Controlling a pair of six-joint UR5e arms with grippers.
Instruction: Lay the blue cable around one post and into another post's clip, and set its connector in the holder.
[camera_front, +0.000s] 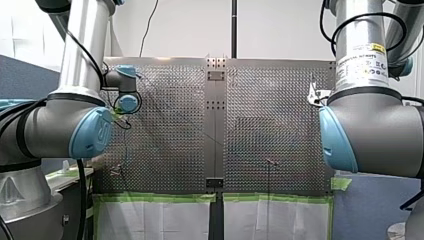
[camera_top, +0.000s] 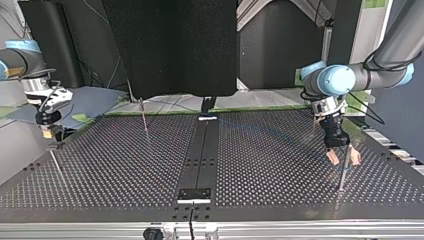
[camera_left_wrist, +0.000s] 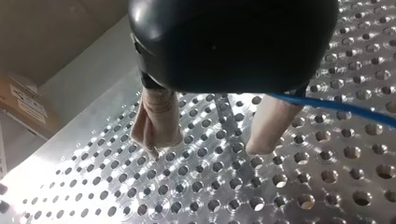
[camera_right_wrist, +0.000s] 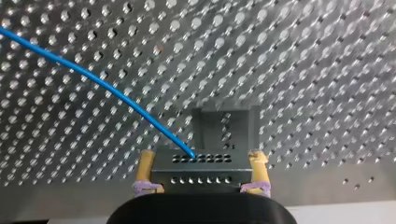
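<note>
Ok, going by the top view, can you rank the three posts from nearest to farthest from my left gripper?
Measured from my left gripper in the top view:
1. Right post: right at the fingertips, at the view's right.
2. Back post: across the centre strip, towards the far edge.
3. Left post: at the view's far left, below my right gripper.

Hard glare off perforated table (camera_left_wrist: 42, 186) in left wrist view; top view dim, front view evenly bright.
</note>
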